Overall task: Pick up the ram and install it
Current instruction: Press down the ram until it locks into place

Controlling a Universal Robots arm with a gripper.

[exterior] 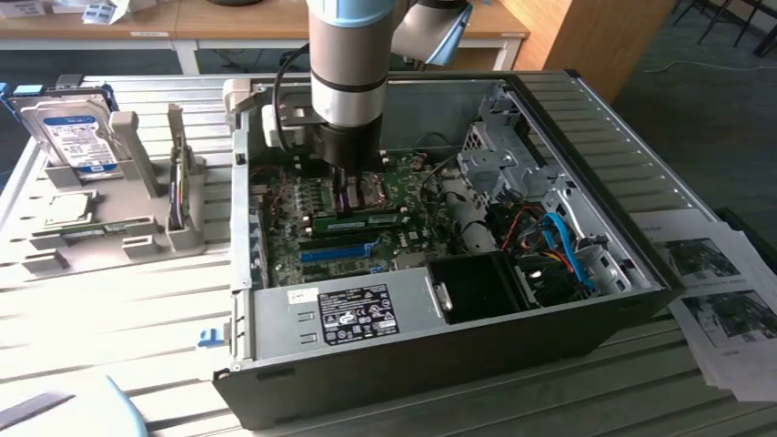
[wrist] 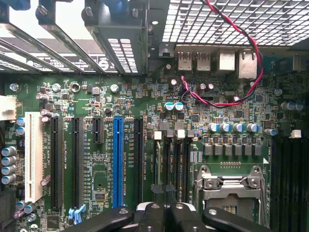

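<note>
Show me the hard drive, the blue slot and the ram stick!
hard drive (exterior: pixel 75 137): exterior view, on its blue-white label.
blue slot (wrist: pixel 117 162): wrist view, middle of the strip.
ram stick (exterior: pixel 364 220): exterior view, its green edge, inside the computer.
</note>
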